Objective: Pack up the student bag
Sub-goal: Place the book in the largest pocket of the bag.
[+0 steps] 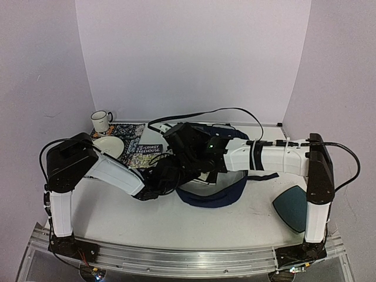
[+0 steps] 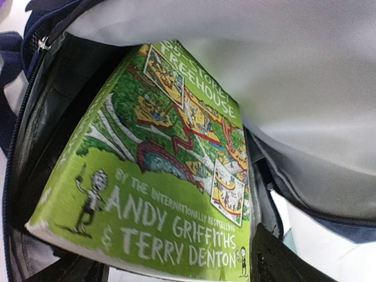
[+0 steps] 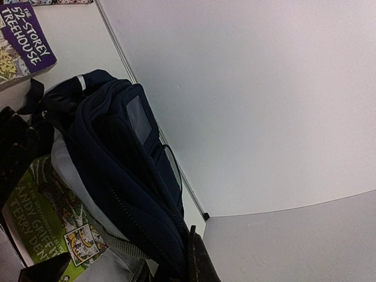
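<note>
Backpack [image 1: 214, 197] lies mid-surface [image 1: 176, 229], mouth open twd the left arm. Right claw [image 3: 195, 251] is closed, pinching the bag's navy rim. Left claw [image 2: 167, 267] sits at the mouth w/ jaws apart, one on each side of the near end of a green book [image 2: 170, 176], which is partly inside the bag. Purple book [image 3: 23, 35] & mug [image 1: 101, 120] are at back left.
</note>
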`<state>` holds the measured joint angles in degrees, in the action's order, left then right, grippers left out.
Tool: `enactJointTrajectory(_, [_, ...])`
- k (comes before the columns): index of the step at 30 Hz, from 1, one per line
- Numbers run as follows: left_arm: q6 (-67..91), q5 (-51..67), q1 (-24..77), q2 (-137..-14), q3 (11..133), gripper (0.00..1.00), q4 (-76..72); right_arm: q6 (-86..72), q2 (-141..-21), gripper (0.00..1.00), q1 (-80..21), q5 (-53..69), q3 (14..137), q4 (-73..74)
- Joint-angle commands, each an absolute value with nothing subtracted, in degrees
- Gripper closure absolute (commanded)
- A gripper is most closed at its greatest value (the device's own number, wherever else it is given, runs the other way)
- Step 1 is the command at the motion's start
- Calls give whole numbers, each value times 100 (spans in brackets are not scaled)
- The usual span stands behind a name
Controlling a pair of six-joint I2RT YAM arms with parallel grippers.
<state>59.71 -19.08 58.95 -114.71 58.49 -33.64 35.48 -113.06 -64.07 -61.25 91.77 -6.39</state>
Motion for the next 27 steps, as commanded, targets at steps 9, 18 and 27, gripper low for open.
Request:
enactJointTrajectory(9, [5216, -2269, 6073, -10319, 5433, 10, -2191, 3061, -10828, 100, -6424, -6190, 9000, -1046])
enactJointTrajectory(18, [4864, -1684, 6069, -9049, 4492, 7, -2172, 2456, -10391, 100, -6144, -6227, 8128, -765])
enactJointTrajectory(27, [4700, -1579, 5756, -8092, 3925, 8, -1540, 1882, -9950, 100, -5786, -6167, 7556, -327])
